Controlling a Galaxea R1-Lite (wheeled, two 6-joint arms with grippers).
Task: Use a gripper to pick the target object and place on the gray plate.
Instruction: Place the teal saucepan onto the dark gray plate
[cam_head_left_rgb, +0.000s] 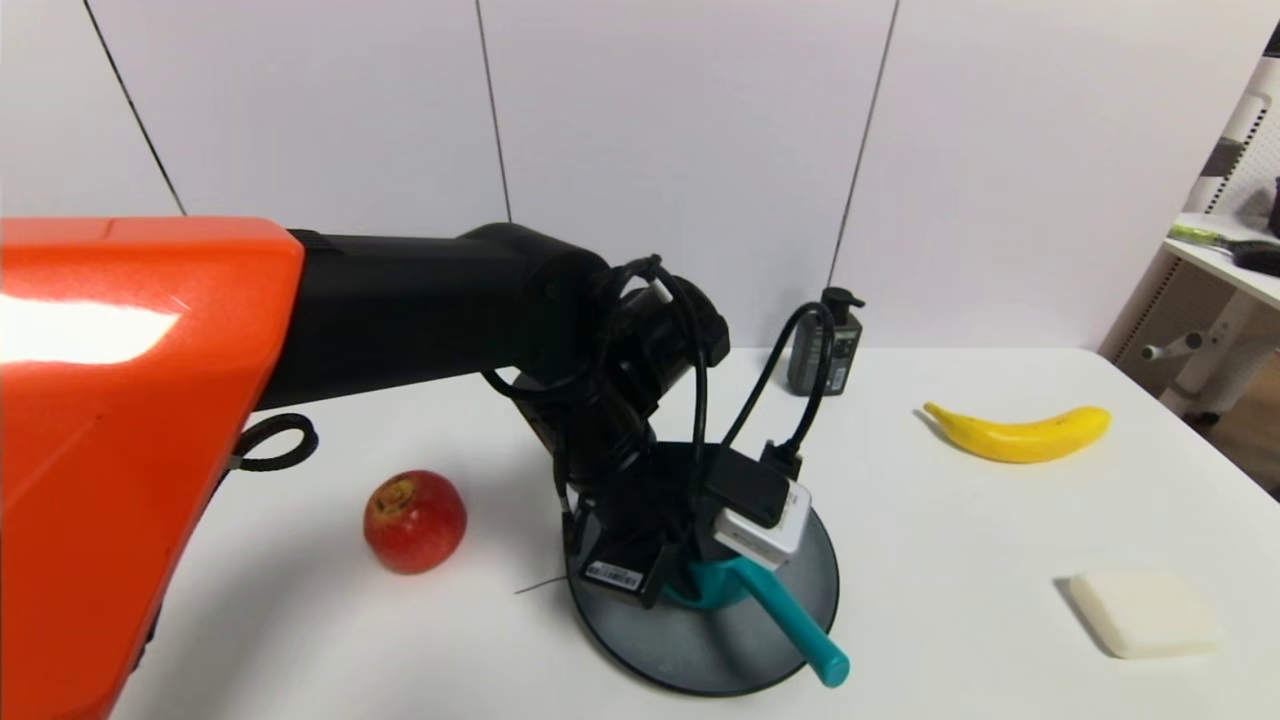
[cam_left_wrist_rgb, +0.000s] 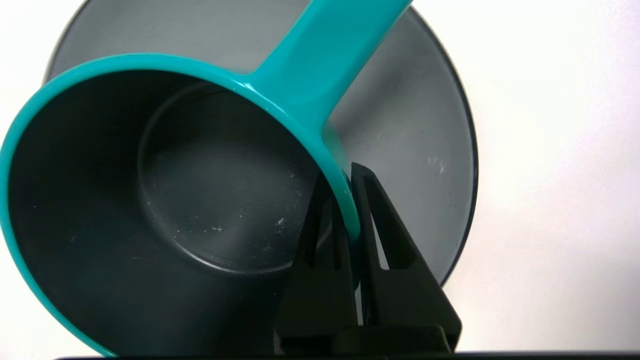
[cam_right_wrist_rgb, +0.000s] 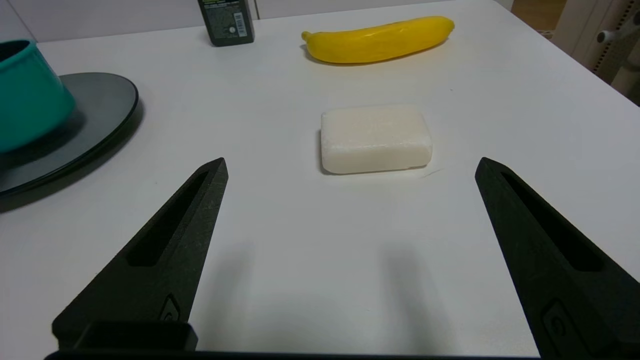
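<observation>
The teal saucepan (cam_head_left_rgb: 770, 600) is over the gray plate (cam_head_left_rgb: 790, 640) near the table's front middle, its long handle pointing toward the front right. My left gripper (cam_head_left_rgb: 690, 580) reaches down onto it. In the left wrist view the left gripper (cam_left_wrist_rgb: 345, 187) is shut on the saucepan (cam_left_wrist_rgb: 300, 90) rim beside the handle, one finger inside the dark bowl and one outside, with the plate (cam_left_wrist_rgb: 415, 145) beneath. My right gripper (cam_right_wrist_rgb: 350, 165) is open and empty, low over the table, apart from the saucepan (cam_right_wrist_rgb: 25, 95) and plate (cam_right_wrist_rgb: 100, 105).
A red apple (cam_head_left_rgb: 415, 520) lies left of the plate. A yellow banana (cam_head_left_rgb: 1020, 432) lies at the back right, a white soap bar (cam_head_left_rgb: 1140, 612) at the front right, a dark bottle (cam_head_left_rgb: 828, 345) at the back. A shelf (cam_head_left_rgb: 1225, 260) stands beyond the table's right edge.
</observation>
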